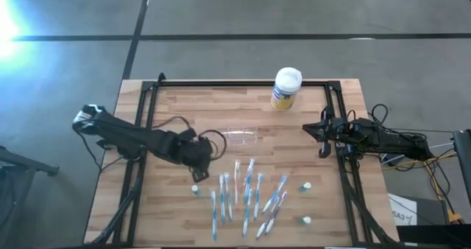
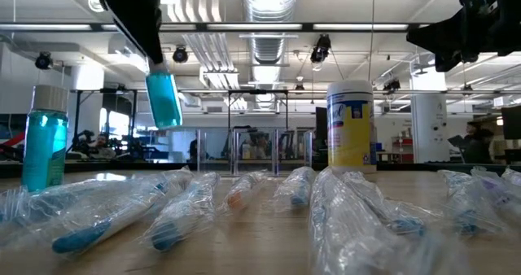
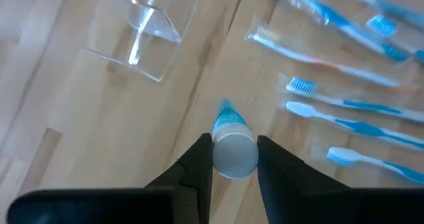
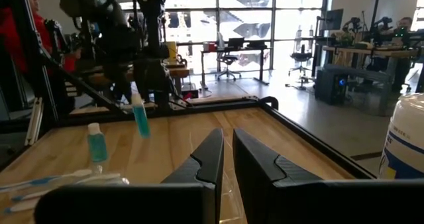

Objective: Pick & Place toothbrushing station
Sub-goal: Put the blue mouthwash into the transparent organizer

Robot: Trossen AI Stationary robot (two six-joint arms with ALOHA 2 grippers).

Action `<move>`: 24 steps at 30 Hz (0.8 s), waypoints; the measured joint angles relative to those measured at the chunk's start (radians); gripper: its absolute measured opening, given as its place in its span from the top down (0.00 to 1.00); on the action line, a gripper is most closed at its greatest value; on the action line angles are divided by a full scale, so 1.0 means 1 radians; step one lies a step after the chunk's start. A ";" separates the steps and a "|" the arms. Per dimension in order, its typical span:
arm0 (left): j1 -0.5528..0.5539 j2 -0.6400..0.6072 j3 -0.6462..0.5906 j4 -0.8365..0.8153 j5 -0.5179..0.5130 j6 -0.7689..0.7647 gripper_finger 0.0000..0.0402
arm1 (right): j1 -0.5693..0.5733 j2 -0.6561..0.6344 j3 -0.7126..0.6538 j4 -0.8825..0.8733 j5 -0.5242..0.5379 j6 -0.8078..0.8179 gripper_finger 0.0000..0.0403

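Biggest thing first: the wooden table point(image 1: 169, 212), with the toothbrushing station point(image 1: 241, 136) lying on it about mid-table. It's a clear plastic holder and barely shows against the wood.

Everything below is placed off that holder. The left gripper point(image 1: 200, 155) hangs just beside it, on the near-left side, and it's pinching a small blue bottle point(image 3: 235, 154) by the white cap, lifted clear of the wood. The right gripper point(image 1: 322, 135) sits well off to the holder's right at the table edge, fingers pressed almost together on nothing.

So the left arm is clearly the nearer one. From its claw the holder lies ahead and a bit toward the right arm's side. The holder's long axis looks to run left to right across the table, so my guess is the bottle needs to travel forward and over the holder's open top.

Counts:
- one yellow canister point(image 1: 287, 88) with a white lid, well behind the holder at the far edge
- roughly ten wrapped toothbrushes point(image 1: 249, 194) fanned out in front of the holder (they overlap, so don't hold the count too tight)
- four small bottles in total, the held one plus three standing bottles point(image 1: 195, 190) in front of the holder around the brushes
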 joint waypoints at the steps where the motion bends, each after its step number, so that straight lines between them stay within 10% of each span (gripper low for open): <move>1: 0.000 -0.027 -0.015 0.008 0.000 0.000 0.77 | 0.000 0.000 0.000 0.000 0.000 0.000 0.92; 24: 0.000 -0.841 -0.860 0.721 0.009 -0.037 0.77 | 0.000 -0.001 0.000 0.002 0.000 0.000 0.92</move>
